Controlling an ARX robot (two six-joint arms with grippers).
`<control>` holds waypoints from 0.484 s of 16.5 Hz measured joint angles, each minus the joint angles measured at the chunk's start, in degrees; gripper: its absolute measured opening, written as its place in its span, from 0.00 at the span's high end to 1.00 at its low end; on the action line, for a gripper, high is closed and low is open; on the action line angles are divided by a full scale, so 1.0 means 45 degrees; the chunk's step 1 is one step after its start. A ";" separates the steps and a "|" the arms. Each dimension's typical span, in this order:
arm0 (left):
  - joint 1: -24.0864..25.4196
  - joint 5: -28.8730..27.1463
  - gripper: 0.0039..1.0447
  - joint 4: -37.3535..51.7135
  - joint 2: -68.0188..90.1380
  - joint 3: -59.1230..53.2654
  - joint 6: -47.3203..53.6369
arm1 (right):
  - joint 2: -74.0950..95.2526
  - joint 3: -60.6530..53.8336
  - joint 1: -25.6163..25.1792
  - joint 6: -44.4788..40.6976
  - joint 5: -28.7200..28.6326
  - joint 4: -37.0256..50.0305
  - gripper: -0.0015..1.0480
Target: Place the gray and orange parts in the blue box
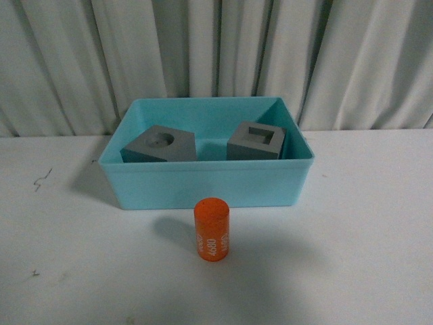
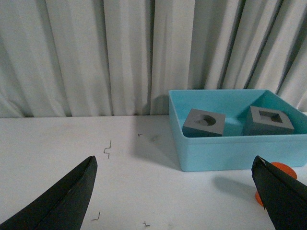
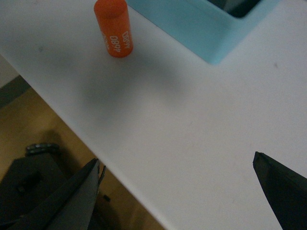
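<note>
Currently both pairs of jaws stand wide apart and hold nothing.

Seen from the left wrist, the left jaws show as two dark tips with bare white worktop (image 2: 158, 191) between them. Ahead of them, and off to the side of one tip, sits the blue box (image 2: 230, 153). Inside it rest the two gray parts: the gray cube with a round recess (image 2: 204, 123) and, beside it but apart, the gray cube with a square recess (image 2: 267, 121), both with their recesses facing up. The orange cylinder (image 2: 280, 168) peeks out just past one left jaw tip, which hides most of it. It stands outside the box, near its front wall. A few small dark marks (image 2: 107, 149) dot the worktop ahead of the open jaws, and a pale pleated curtain (image 2: 96, 57) hangs beyond.

From the right wrist, the right jaws likewise spread over empty worktop. The orange cylinder lies well ahead of them, upright on the worktop, its white digits reading 4680. One corner of the blue box shows just beyond it. Close to the right jaws the worktop's edge runs across, with a brownish floor (image 3: 29, 120) below it and a dark object (image 3: 29, 177) that cannot be made out.

The front view shows neither arm. There the cylinder stands just in front of the box's near wall, not touching it, with both cubes already inside.
</note>
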 joint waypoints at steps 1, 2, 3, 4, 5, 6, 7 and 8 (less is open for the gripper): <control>0.0000 0.0005 0.06 0.0000 0.0000 0.0000 0.0000 | 0.1117 0.0529 0.0709 -0.0733 0.0209 0.0908 0.06; 0.0000 0.0005 0.06 0.0000 0.0000 0.0000 0.0000 | 0.2229 0.0976 0.1360 -0.0879 0.0593 0.1700 0.06; 0.0000 0.0005 0.06 0.0000 0.0000 0.0000 0.0000 | 0.2744 0.1214 0.1676 -0.0865 0.0593 0.1695 0.06; 0.0000 0.0005 0.06 0.0000 0.0000 0.0000 0.0000 | 0.3211 0.1384 0.2030 -0.0767 0.0631 0.1851 0.06; 0.0000 0.0005 0.06 0.0000 0.0000 0.0000 0.0000 | 0.3662 0.1535 0.2414 -0.0670 0.0758 0.2220 0.06; 0.0000 0.0005 0.06 0.0000 0.0000 0.0000 0.0000 | 0.4163 0.1821 0.2817 -0.0486 0.0947 0.2516 0.06; 0.0000 0.0005 0.06 0.0000 0.0000 0.0000 0.0000 | 0.4551 0.2089 0.3104 -0.0316 0.1064 0.2788 0.06; 0.0000 0.0005 0.06 0.0000 0.0000 0.0000 0.0000 | 0.4906 0.2365 0.3361 -0.0092 0.1175 0.3021 0.06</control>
